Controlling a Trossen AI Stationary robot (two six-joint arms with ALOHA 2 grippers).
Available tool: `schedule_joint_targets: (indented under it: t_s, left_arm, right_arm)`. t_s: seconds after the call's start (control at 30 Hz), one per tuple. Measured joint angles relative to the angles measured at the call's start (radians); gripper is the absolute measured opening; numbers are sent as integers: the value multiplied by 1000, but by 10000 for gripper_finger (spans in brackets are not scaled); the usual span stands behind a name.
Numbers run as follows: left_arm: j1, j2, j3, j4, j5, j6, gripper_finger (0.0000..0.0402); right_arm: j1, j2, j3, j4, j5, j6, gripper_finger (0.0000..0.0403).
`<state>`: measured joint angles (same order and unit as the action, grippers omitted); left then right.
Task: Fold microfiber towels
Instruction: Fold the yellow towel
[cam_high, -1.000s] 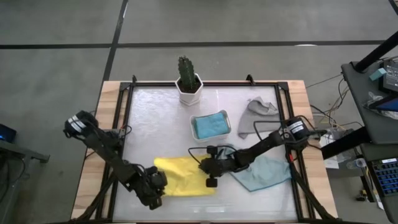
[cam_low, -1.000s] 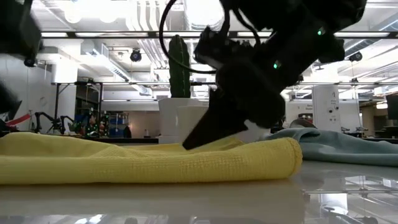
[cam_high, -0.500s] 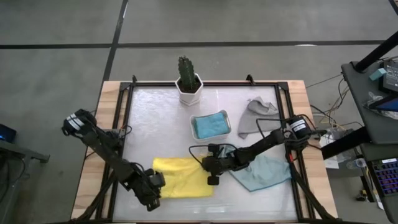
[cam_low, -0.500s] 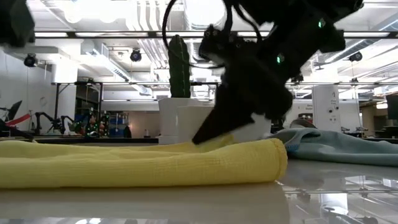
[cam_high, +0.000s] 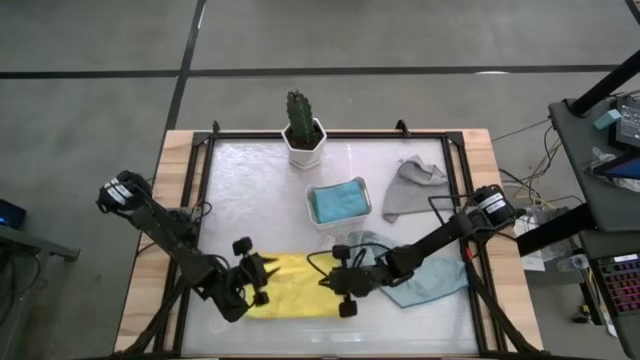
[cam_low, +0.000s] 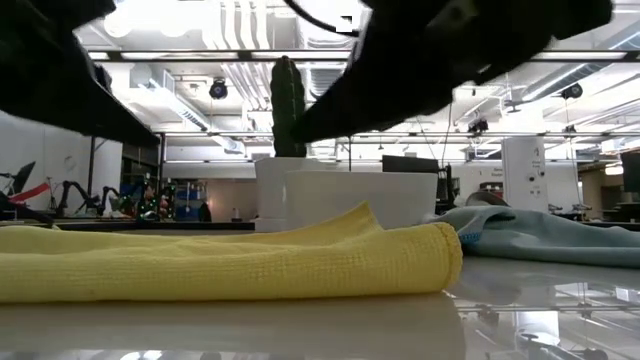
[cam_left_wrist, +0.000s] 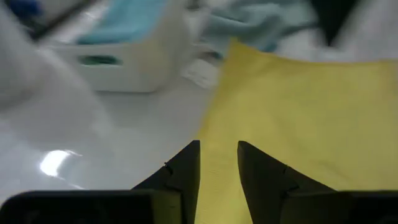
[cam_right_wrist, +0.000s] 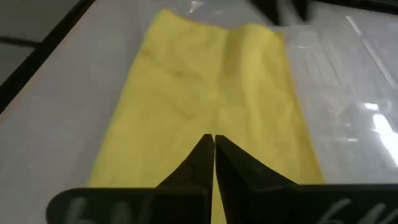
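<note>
A yellow towel (cam_high: 298, 287), folded into a long strip, lies flat on the table near its front edge (cam_low: 230, 262). My left gripper (cam_high: 267, 270) stands part open at the strip's left end, its fingers (cam_left_wrist: 186, 163) well above the cloth with nothing between them. Shut and lifted clear, my right gripper (cam_high: 324, 283) hangs over the strip's right end (cam_right_wrist: 212, 139). A blue towel (cam_high: 337, 199) lies in the white tray. The pale teal towel (cam_high: 428, 278) and the grey one (cam_high: 408, 186) lie loose at the right.
A white pot with a cactus (cam_high: 303, 132) stands at the far middle, and the white tray (cam_high: 312, 212) is just in front of it. A black frame (cam_high: 200, 200) runs round the table top. The teal towel lies under my right arm.
My right gripper, which was pressing down on the yellow towel's right end, has risen off it and drawn a little toward the near edge. My left gripper has swung up from the near left and turned toward the towel's left end. The towel's right end has slid slightly left.
</note>
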<state>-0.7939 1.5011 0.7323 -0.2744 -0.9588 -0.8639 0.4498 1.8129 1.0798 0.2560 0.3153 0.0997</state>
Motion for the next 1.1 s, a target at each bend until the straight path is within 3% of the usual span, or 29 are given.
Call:
schedule_joint_targets:
  t_s: [0.07, 0.13, 0.27, 0.37, 0.5, 0.6, 0.77, 0.9, 1.1]
  left_arm:
    - [9, 21, -20, 7, -43, -52, 93]
    - [11, 37, -24, 9, -21, -107, 93]
    - [10, 39, -7, 22, 244, -125, 93]
    - [10, 32, 35, 31, 439, -127, 93]
    - [8, 28, 114, 32, 592, -125, 93]
    - [3, 34, 171, 33, 693, -125, 98]
    - [-52, 94, 249, 30, 717, -126, 139]
    - [-95, 191, 316, 1, 690, -129, 178]
    - [-134, 335, 475, -325, 714, -183, 189]
  right_arm:
    - [11, 4, 0, -5, 0, -14, 8]
    - [13, 5, 0, -25, -1, -23, 8]
    - [10, 4, 6, -54, -5, 3, 9]
    - [11, 2, 25, -116, -93, 53, 18]
    - [26, 1, 83, -237, -220, 152, 53]
    - [64, 1, 118, -277, -236, 198, 89]
    - [148, 1, 157, -278, -226, 251, 148]
    - [209, 1, 174, -279, -122, 267, 177]
    - [257, 2, 175, -279, 40, 279, 182]
